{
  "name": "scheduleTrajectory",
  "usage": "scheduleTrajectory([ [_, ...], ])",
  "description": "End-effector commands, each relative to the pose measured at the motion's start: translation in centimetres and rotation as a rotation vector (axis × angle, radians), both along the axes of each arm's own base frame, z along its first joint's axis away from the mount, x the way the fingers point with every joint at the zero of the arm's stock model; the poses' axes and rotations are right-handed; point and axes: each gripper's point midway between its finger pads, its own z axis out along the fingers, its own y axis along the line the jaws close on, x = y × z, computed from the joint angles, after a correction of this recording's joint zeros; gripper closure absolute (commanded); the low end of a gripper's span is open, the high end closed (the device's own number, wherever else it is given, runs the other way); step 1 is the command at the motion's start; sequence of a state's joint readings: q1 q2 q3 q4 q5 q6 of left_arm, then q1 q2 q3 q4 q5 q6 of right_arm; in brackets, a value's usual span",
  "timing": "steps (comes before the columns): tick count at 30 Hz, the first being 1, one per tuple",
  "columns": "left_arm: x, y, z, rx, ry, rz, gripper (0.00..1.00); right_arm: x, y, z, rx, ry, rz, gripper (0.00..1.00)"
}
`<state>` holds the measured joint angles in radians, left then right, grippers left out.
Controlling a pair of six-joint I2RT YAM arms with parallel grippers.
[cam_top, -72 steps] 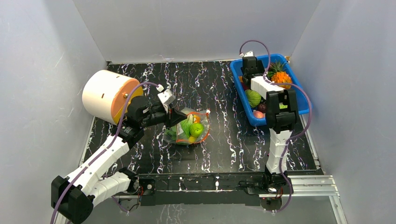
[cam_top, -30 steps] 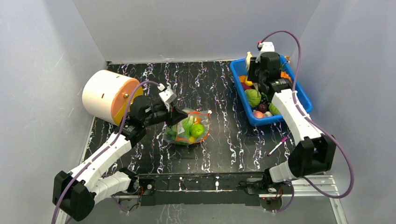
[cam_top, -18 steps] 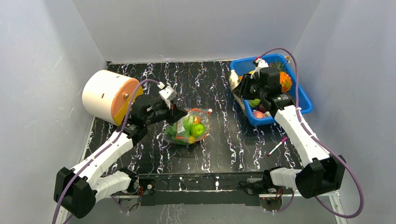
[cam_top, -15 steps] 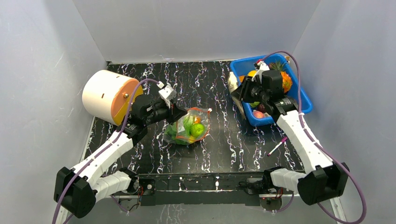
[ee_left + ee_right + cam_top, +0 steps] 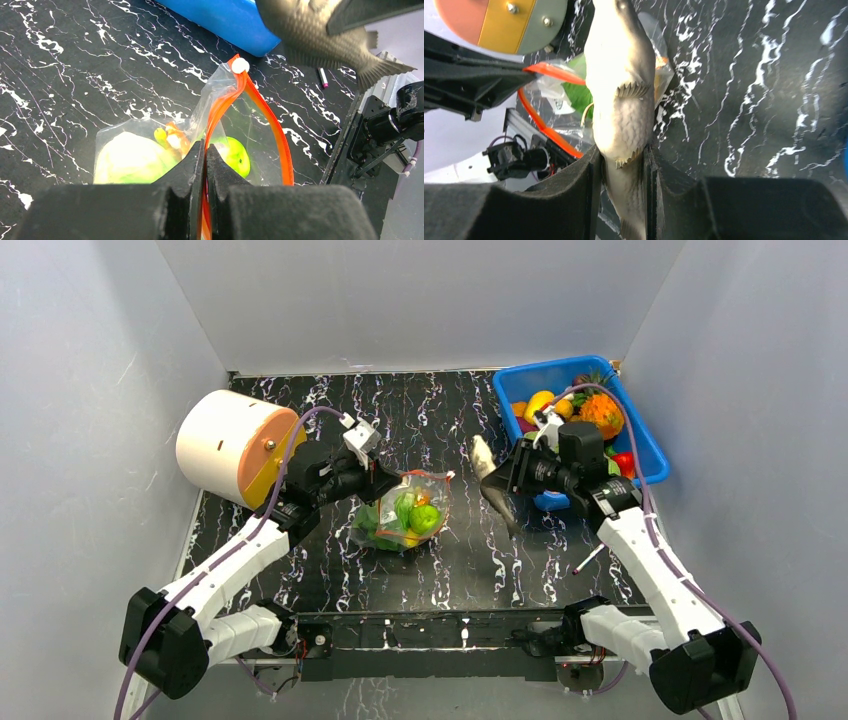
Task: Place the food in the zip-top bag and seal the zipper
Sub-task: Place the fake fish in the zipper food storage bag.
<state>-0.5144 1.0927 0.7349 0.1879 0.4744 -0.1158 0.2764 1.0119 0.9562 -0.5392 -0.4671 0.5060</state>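
Observation:
The clear zip-top bag (image 5: pixel 392 532) lies mid-table and holds a green cabbage leaf (image 5: pixel 400 505), a green round fruit (image 5: pixel 425 519) and smaller pieces. My left gripper (image 5: pixel 385 483) is shut on the bag's mouth edge, pinching the red zipper strip (image 5: pixel 217 107) and holding the mouth open. In the left wrist view the left gripper (image 5: pixel 205 147) shows the strip between its shut jaws. My right gripper (image 5: pixel 512 480) is shut on the middle of a pale whitish toy fish (image 5: pixel 484 458), held in the air just right of the bag. The fish (image 5: pixel 619 90) hangs with its head toward the back of the table.
A blue bin (image 5: pixel 648 458) with several toy fruits stands at the back right. A big white-and-orange cylinder (image 5: pixel 230 445) lies at the left, behind my left arm. A small pen (image 5: pixel 588 558) lies on the table under my right arm.
My right gripper has lifted the pale fish out of the blue bin and carried it left toward the bag. My left gripper has kept its hold on the bag's mouth.

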Motion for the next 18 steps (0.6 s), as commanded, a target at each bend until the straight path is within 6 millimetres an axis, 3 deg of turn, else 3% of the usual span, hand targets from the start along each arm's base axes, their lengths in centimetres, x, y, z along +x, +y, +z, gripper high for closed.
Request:
scheduleTrajectory([
  [1,0.8,-0.3,2.0,-0.023,-0.069,0.006,1.00,-1.8,2.3,0.8,0.061,-0.006,0.080,0.96],
  [9,0.2,-0.3,2.0,-0.015,-0.092,-0.028,1.00,-5.5,8.3,-0.3,0.118,0.092,0.321,0.95],
  [13,-0.3,-0.3,2.0,-0.020,-0.110,-0.049,1.00,-6.4,9.1,-0.3,0.143,0.099,0.371,0.95],
  [18,-0.4,-0.4,1.3,-0.006,-0.092,-0.065,1.00,-7.2,9.2,-1.7,0.129,0.164,0.415,0.94],
])
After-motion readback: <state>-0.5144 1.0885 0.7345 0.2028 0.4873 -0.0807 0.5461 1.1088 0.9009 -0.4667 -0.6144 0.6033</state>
